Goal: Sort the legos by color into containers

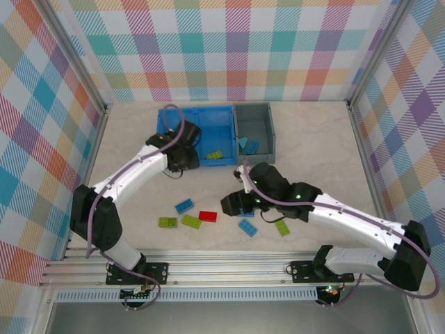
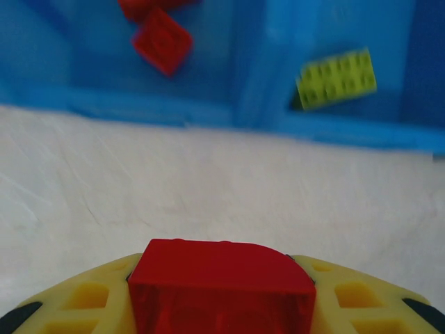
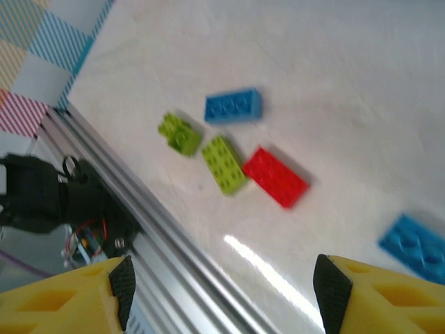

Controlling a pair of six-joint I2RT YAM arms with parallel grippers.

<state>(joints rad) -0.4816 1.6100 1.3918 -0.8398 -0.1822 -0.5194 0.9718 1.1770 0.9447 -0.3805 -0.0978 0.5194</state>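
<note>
Red brick [image 2: 221,278] clamped between the yellow fingers [image 2: 83,306] of the left gripper [image 2: 222,313]. The gripper was closed on the brick's two sides and hung over bare worktop [image 2: 208,181], just short of the near wall of the blue bin [image 1: 215,109].

Inside the blue bin, the left compartment held a second red brick [image 2: 162,40], with more red at the frame edge behind it. The right compartment held a lime green brick [image 2: 337,78] lying close to the near wall. The dark grey bin [image 1: 254,106] stood just beside the blue bin's right wall and contained blue bricks [image 1: 247,145].

The right gripper [image 3: 224,292] was open, with nothing between its fingers. It hung on the near side of the blue bin, below the bin's right end and well apart from it.

The loose legos all lay on the worktop on the near side of the blue bin, well apart from it. Opposite the bin's middle were a loose blue brick [image 3: 233,106], a small green brick [image 3: 179,132], a longer green brick [image 3: 224,163] and a loose red brick [image 3: 274,176], the last two nearly touching. Further toward the bin's right end lay another blue brick [image 1: 247,227] and another green brick [image 1: 282,227].
</note>
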